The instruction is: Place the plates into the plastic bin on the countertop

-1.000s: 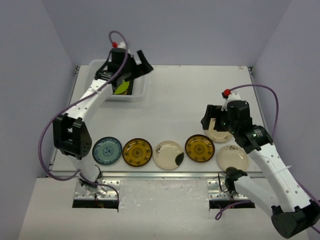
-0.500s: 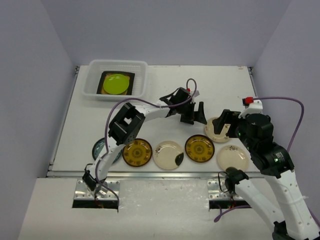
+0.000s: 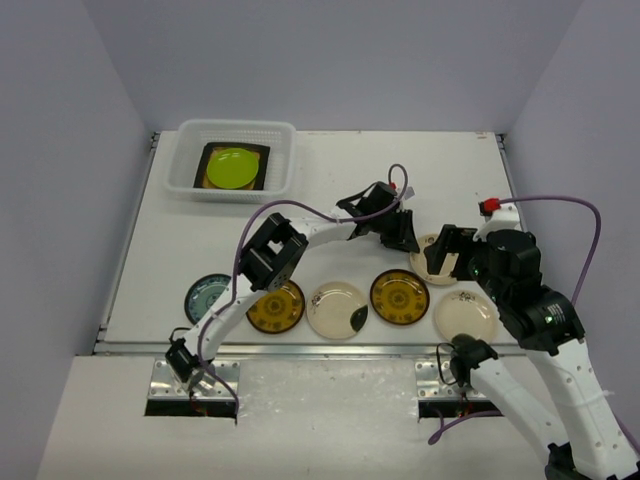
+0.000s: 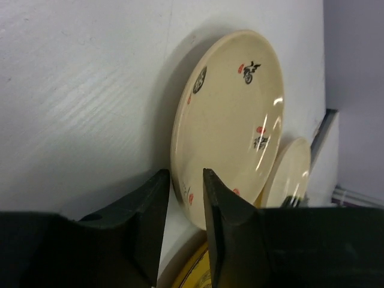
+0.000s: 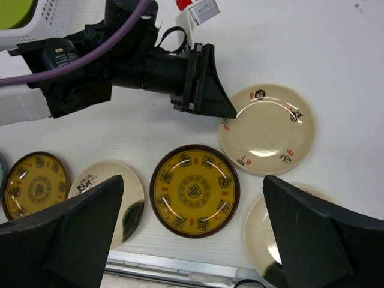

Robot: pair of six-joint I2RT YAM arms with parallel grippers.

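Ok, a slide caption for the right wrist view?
Left claw at the cream plate rim, beside a yellow-brown plate.

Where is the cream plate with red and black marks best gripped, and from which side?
Likely the upturned rim at its left edge, pinched top and bottom. The cream plate lies flat, so only the rim offers a pinch, and that side faces bare countertop; the yellow-brown plate crowds its near side.

I hold the left gripper [image 3: 405,238] extended toward 2 o'clock, jaws pinched narrow; the right gripper [image 3: 439,260] hovers at its 3 o'clock, jaws wide.
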